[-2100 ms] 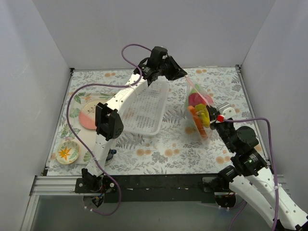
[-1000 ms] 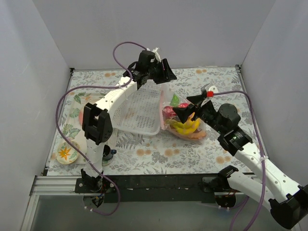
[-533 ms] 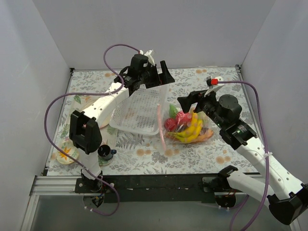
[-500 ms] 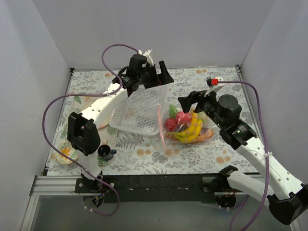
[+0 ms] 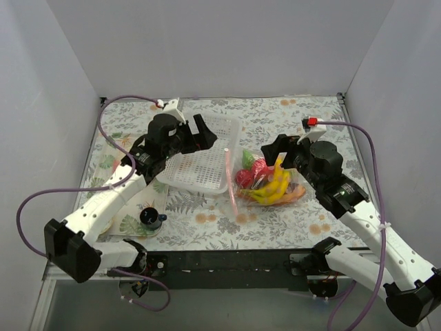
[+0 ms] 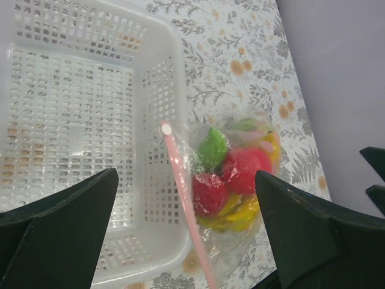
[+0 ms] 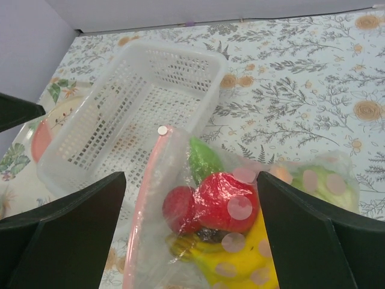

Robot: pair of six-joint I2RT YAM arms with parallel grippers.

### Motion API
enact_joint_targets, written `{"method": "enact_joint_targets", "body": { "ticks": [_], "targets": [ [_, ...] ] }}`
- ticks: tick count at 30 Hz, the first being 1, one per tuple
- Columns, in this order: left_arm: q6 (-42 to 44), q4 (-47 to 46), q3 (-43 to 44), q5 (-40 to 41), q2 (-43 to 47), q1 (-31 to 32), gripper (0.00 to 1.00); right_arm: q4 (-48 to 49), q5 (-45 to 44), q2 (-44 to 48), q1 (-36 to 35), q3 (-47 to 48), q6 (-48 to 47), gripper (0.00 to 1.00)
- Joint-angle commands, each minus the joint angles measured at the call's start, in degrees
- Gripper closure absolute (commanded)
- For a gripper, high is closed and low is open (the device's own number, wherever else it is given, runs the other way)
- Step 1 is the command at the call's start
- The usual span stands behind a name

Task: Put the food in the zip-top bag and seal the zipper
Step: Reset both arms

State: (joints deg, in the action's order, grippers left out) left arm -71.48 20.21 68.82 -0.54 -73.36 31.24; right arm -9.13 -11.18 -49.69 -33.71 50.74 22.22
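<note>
1. A table (image 5: 313, 114) under a floral cloth is shown from above, with two robot arms mounted at its near edge
2. A white slotted basket (image 5: 196, 162) is seen left of centre with no food in it; its right wall lies just beside the bag
3. A clear bag (image 5: 270, 181) is laid flat on the table right of the basket, its mouth turned towards the basket; the film is judged thin, soft and slippery, likely to crumple and slide when pushed rather than keep its shape
4. The left gripper (image 6: 185, 177) is held above the basket and the right gripper (image 7: 191, 176) above the bag; both are spread wide, with nothing between the fingers and nothing touched
5. The food (image 5: 265, 181) is gathered inside the bag, a red apple (image 7: 225, 201) and a yellow banana (image 7: 246, 259) among it; it is judged light, hard and rounded, so it may roll and shift if the bag is lifted
6. The zipper (image 5: 230, 181), a narrow pink strip, is seen as one line along the bag's left edge; whether it is pressed shut all along cannot be told. As the stiffest part, it is judged the best place to be pinched, starting from one end
</note>
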Motion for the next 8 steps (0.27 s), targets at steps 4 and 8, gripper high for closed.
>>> {"method": "enact_joint_targets", "body": {
  "ticks": [4,8],
  "targets": [
    [1.0,-5.4,-8.3,2.2,7.1,0.0,0.02,-0.5,-3.6,4.0,0.2,-1.9,1.6,0.01],
    [0.8,-7.0,-9.1,3.7,7.4,0.0,0.02,-0.9,-3.4,3.6,0.2,-1.9,1.7,0.02]
  ]
}}
